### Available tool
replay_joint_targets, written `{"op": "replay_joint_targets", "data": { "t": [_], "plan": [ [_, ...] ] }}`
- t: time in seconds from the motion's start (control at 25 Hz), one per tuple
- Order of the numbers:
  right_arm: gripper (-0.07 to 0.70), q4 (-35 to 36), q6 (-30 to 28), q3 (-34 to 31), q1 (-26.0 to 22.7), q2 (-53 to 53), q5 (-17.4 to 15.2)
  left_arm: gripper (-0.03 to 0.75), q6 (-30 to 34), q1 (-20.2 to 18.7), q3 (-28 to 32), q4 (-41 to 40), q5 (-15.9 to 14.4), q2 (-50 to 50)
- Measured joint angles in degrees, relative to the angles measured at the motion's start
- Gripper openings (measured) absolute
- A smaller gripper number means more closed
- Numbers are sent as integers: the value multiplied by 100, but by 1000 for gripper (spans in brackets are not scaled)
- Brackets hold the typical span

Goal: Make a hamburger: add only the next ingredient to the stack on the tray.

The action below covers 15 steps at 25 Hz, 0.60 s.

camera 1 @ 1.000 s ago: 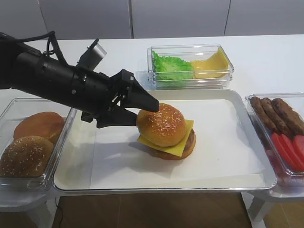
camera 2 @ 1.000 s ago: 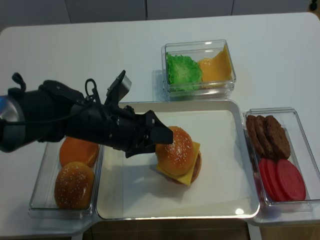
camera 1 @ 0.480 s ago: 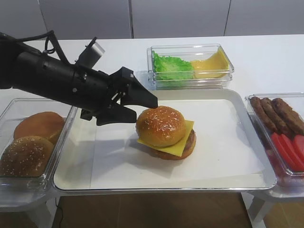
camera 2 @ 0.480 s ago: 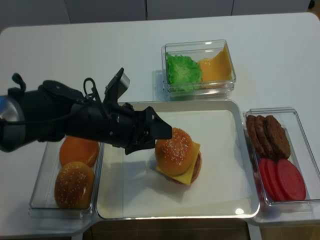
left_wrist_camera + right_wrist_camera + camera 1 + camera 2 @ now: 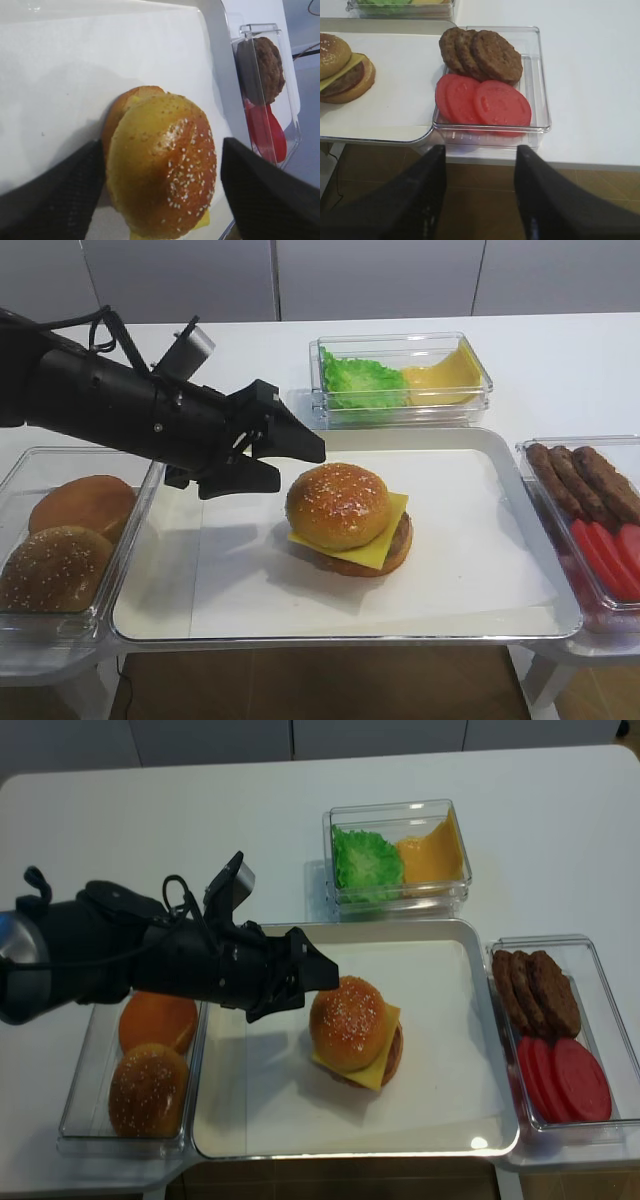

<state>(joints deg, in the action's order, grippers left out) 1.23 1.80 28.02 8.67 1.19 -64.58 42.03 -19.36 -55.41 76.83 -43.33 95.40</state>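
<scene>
A: What's different from a second ago?

B: The left pincer [image 5: 282, 453] has drawn back. A second ago its tips sat right against the sesame bun top [image 5: 337, 504]; now there's a clear gap, and the pincer hangs up and to the left of it, jaws spread wide with nothing between them

A: And the bun top itself?

B: It rests on the stack [image 5: 385, 540], over the yellow cheese slice [image 5: 392, 519] and the patty, near the middle of the tray [image 5: 470, 436]. It sits a touch toward the left of the cheese, whose right corner pokes out from under it. In the left wrist view the dome lies between the two open fingers [image 5: 60, 185], touching neither

A: So the placing is done?

B: I'd judge so. The bun is released and hasn't shifted as the arm pulled away, so the ingredient looks added. What remains, I'd guess, is only clearing the arm off the tray

A: The other arm?

B: The right pincer [image 5: 479, 195] hangs off the bench edge by the bin of tomato slices [image 5: 482, 101] and loose patties [image 5: 481, 55]. It grips nothing, and I take it as partly open, as its fingers show a gap in its own view
</scene>
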Motion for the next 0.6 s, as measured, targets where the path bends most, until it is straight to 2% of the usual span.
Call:
{"op": "replay_joint_targets", "data": {
  "t": [0.6],
  "plan": [
    [355, 0, -10, 0, 0, 0, 0, 536, -142, 0, 0, -259, -108, 0]
  ]
}}
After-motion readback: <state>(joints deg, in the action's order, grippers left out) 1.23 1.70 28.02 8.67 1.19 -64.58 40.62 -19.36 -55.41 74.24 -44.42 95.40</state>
